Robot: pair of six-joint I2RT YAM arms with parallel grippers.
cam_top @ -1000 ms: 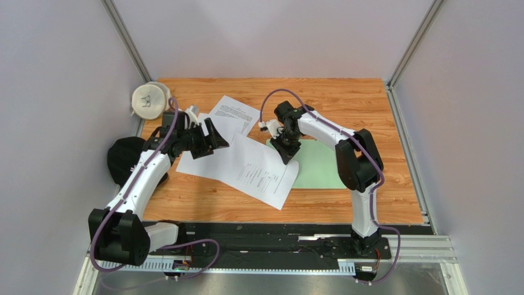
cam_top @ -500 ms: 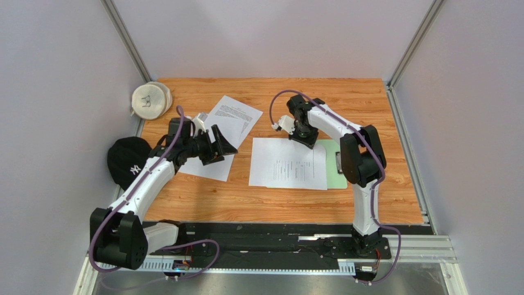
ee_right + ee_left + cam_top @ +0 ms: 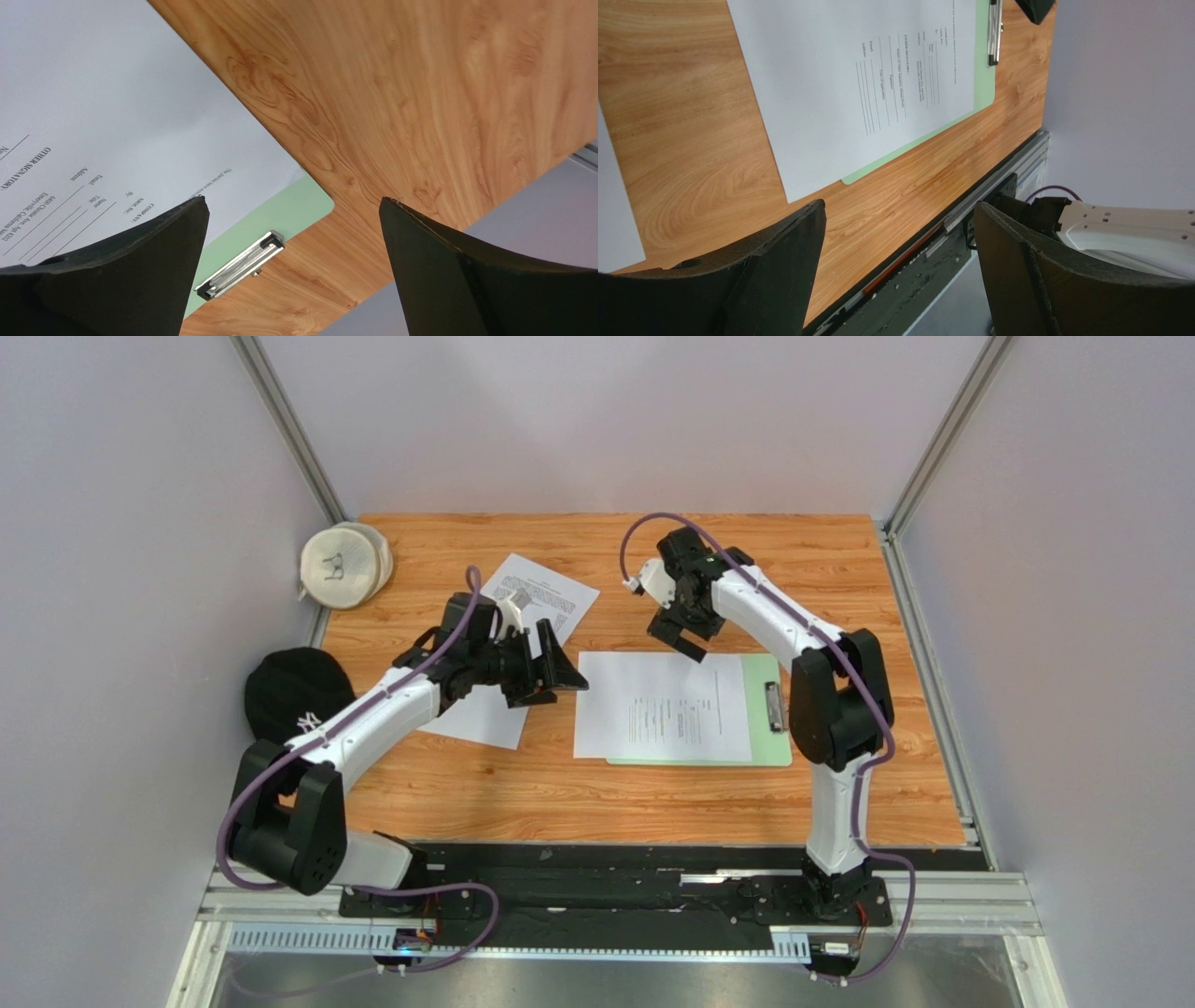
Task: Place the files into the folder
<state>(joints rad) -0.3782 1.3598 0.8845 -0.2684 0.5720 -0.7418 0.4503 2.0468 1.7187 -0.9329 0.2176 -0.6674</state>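
Item 1. White printed paper sheet (image 3: 659,707): a second ago it lay slanted across the wooden table (image 3: 842,560), with only one end over the pale green flat clipboard (image 3: 774,745). Now it lies square on the clipboard, green showing along the right and near edges.

Item 2. My right gripper (image 3: 676,637): was pinched on that sheet. Now it is raised clear toward the far side, jaws spread wide, nothing between them.

Item 3. My left gripper (image 3: 554,665): was over the loose white sheets (image 3: 540,595) at left. Now it has swung rightward, just beside the placed sheet's left edge.
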